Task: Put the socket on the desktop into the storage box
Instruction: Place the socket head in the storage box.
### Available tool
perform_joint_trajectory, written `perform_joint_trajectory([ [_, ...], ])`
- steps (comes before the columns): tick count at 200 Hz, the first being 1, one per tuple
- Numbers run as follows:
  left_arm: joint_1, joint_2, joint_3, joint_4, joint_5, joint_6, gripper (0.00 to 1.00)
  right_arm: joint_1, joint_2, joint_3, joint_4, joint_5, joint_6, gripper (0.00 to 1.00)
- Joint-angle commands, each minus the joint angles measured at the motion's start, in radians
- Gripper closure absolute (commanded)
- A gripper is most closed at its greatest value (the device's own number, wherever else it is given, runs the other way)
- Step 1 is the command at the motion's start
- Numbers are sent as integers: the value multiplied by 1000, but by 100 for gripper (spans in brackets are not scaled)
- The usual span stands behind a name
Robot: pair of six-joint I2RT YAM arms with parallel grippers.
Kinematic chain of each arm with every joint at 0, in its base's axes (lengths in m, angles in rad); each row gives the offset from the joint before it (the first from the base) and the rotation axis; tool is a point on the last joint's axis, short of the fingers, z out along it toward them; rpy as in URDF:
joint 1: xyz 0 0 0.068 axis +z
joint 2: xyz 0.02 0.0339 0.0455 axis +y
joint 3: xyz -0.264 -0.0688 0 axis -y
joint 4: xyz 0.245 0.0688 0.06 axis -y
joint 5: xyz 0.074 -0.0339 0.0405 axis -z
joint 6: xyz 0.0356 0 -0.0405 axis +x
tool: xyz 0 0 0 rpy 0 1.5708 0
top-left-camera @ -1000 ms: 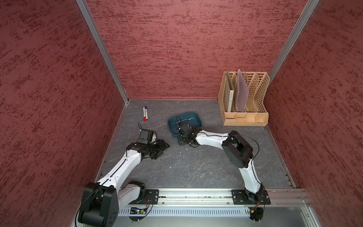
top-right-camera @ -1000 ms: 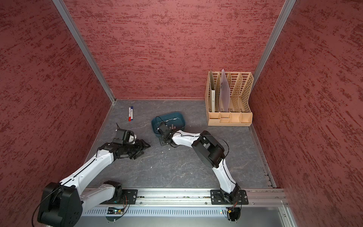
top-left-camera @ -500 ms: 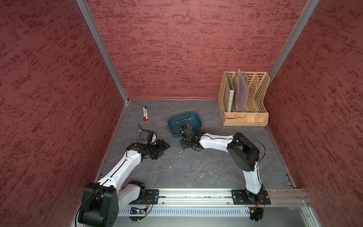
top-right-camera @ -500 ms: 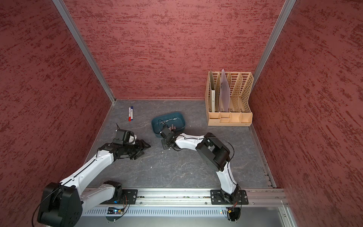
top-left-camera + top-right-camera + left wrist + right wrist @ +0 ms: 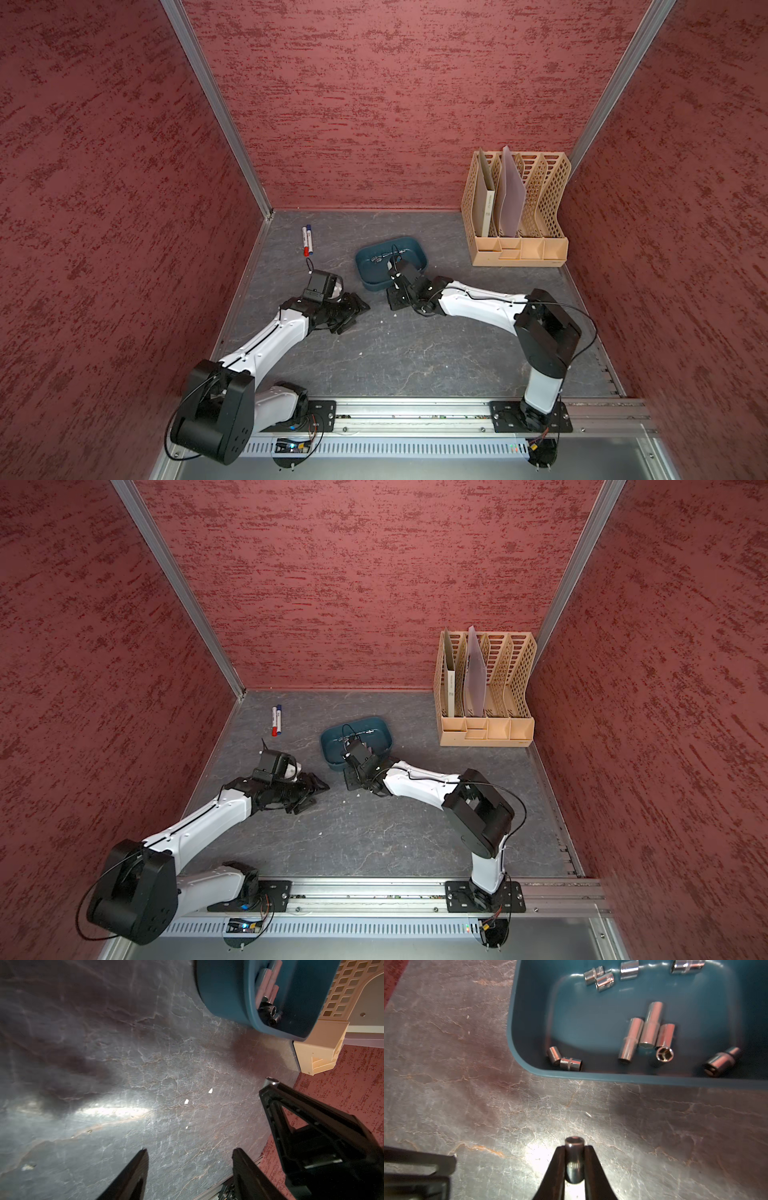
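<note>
A small chrome socket (image 5: 574,1159) sits between the fingers of my right gripper (image 5: 574,1148), which is shut on it just above the dark grey desktop (image 5: 467,1105). The teal storage box (image 5: 633,1081) lies just beyond the gripper's tips, with several chrome sockets (image 5: 645,1028) lying inside. In both top views the right gripper (image 5: 395,297) (image 5: 351,779) is at the box's (image 5: 411,245) (image 5: 376,723) near wall. My left gripper (image 5: 357,309) (image 5: 190,1153) is open and empty, low over the desktop to the left. The held socket's tip (image 5: 270,1081) also shows in the left wrist view.
A beige lattice file rack (image 5: 519,208) with folders stands at the back right. Two marker pens (image 5: 307,241) lie at the back left. Red walls enclose three sides, and a metal rail (image 5: 415,415) runs along the front. Small white specks (image 5: 186,1101) dot the desktop.
My right arm's elbow has swung to the right, and its gripper has risen by the box's near wall. The left arm has moved slightly to the right.
</note>
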Motion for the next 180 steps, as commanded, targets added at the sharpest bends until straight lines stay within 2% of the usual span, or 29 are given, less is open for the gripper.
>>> perform_joint_trajectory([
  [1, -7, 33, 59, 53, -11, -13, 33, -28, -18, 65, -33, -21, -4, 84],
  [63, -4, 141, 178, 66, -11, -9, 33, -107, 46, 243, -130, -67, -38, 84],
  [127, 21, 251, 281, 84, -5, -9, 33, -196, 207, 449, -253, -127, -22, 84],
  [180, 48, 319, 317, 112, 3, -9, 33, -246, 314, 542, -279, -152, 7, 84],
])
